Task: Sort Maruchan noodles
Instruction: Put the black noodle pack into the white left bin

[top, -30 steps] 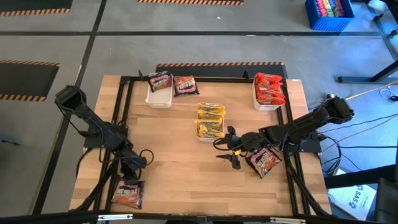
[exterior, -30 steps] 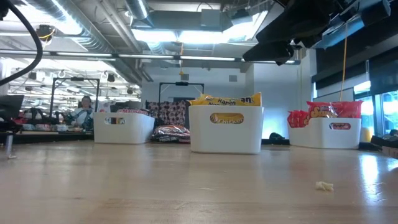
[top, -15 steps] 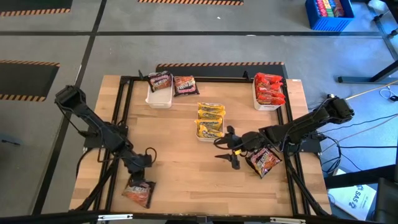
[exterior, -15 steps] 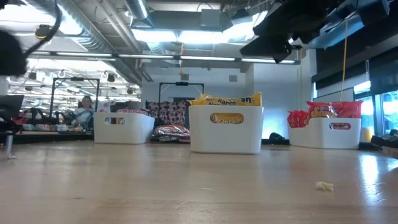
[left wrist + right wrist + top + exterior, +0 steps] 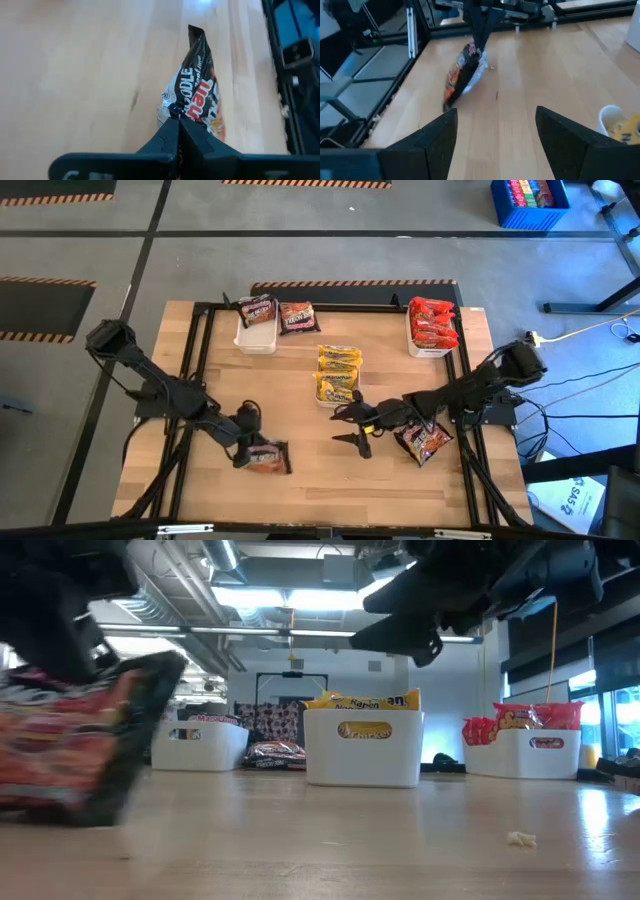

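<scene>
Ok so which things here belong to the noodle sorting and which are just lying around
Job:
- dark noodle packet in the left gripper
- packet near the open right gripper
- yellow packets, red packets, dark packets
- white trays

Lying about:
- blue crate
- crumb

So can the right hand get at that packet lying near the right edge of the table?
Probably yes. The right hand is open and empty, and the packet lies flat on bare wood beside the right arm with nothing on it; the arm would need to pull back first.

Left gripper [image 5: 246, 452] pinches one packet [image 5: 268, 457] over table front-left [image 5: 290, 490]; three trays behind: left [image 5: 256, 337], centre [image 5: 322, 394], right [image 5: 430, 350].
</scene>
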`<state>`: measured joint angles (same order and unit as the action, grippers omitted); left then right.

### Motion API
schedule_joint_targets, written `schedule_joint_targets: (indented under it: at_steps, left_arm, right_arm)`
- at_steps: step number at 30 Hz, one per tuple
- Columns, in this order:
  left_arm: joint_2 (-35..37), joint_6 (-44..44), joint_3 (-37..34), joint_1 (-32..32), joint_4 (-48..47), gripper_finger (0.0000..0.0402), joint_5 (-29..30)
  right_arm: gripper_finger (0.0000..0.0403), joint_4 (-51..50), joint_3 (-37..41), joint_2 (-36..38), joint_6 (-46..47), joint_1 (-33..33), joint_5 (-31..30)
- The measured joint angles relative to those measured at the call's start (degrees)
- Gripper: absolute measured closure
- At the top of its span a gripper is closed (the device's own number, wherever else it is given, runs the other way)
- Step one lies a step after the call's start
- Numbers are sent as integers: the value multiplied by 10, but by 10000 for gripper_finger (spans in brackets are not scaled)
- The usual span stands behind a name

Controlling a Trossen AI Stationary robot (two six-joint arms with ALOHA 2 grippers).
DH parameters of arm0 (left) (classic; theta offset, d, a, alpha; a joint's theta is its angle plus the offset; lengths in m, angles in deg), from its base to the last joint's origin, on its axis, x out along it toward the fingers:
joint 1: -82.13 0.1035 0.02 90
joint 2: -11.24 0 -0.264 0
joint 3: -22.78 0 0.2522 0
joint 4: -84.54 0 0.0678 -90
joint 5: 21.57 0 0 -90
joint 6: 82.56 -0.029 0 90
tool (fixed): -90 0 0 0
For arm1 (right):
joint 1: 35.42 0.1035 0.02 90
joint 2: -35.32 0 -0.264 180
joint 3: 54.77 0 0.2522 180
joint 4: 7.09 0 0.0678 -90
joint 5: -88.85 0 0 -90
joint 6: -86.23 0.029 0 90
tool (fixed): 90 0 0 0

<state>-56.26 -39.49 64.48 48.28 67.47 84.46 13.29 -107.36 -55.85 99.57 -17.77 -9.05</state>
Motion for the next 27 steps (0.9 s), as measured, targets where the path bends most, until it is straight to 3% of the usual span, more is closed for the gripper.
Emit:
schedule_joint_targets:
  at_steps: [5,9,20,27]
  left_arm:
    - [0,-67,0,13,56,401,49]
    - [0,-104,0,21,86,401,65]
    - [0,-155,0,26,132,401,104]
    - [0,-173,0,27,170,401,132]
  right_arm:
    - [155,79,-3,-40,14,0,-6]
    - [152,83,-29,-72,17,0,0]
    - [49,76,-119,-185,25,-1,-17]
    - [39,36,-178,-216,-19,-1,-78]
